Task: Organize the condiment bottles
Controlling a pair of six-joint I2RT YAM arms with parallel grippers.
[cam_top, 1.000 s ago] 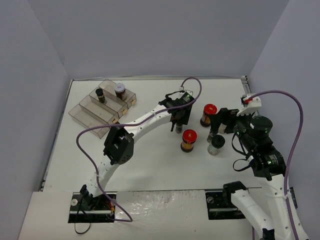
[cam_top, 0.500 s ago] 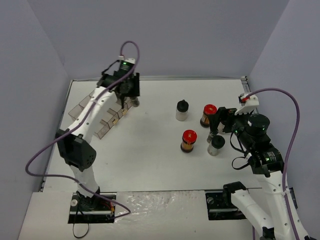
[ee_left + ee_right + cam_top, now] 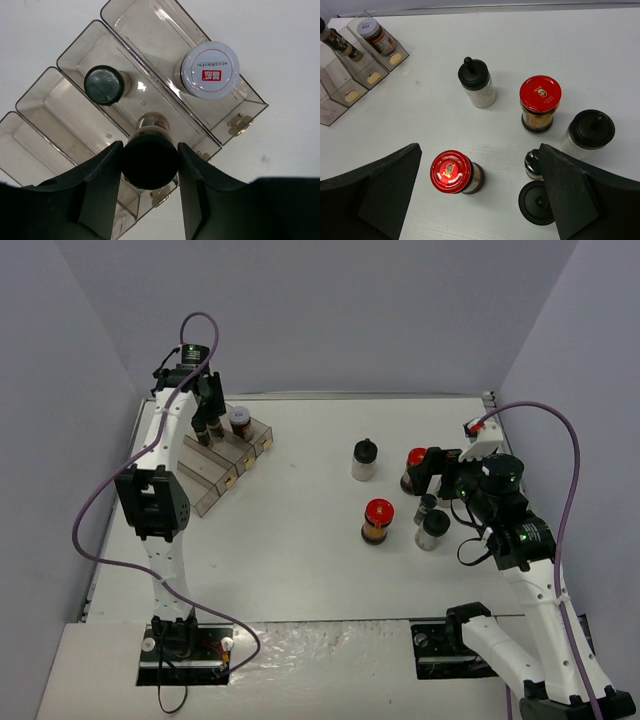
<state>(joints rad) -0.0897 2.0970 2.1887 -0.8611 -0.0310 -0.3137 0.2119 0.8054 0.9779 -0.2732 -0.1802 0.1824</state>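
Observation:
My left gripper (image 3: 207,422) (image 3: 150,156) is shut on a black-capped bottle (image 3: 150,159), held over the second compartment of the clear tray (image 3: 196,472) (image 3: 60,102). Another black-capped bottle (image 3: 103,85) stands in that same compartment. A white-lidded jar (image 3: 210,70) (image 3: 239,418) stands in the compartment beside it. My right gripper (image 3: 438,476) (image 3: 480,150) is open and empty above the loose bottles. These are two red-lidded jars (image 3: 451,171) (image 3: 540,100), a black-capped bottle with white contents (image 3: 476,82), and a wider black-capped jar (image 3: 591,131).
A small shiny-capped bottle (image 3: 533,164) and a black-lidded jar (image 3: 536,202) stand close to my right finger. The tray (image 3: 350,75) lies at the far left of the table, near the left wall. Grey walls close in the table on three sides.
My left arm swung from the middle of the table to the tray at far left, carrying the black-capped bottle. The right gripper shifted only slightly.

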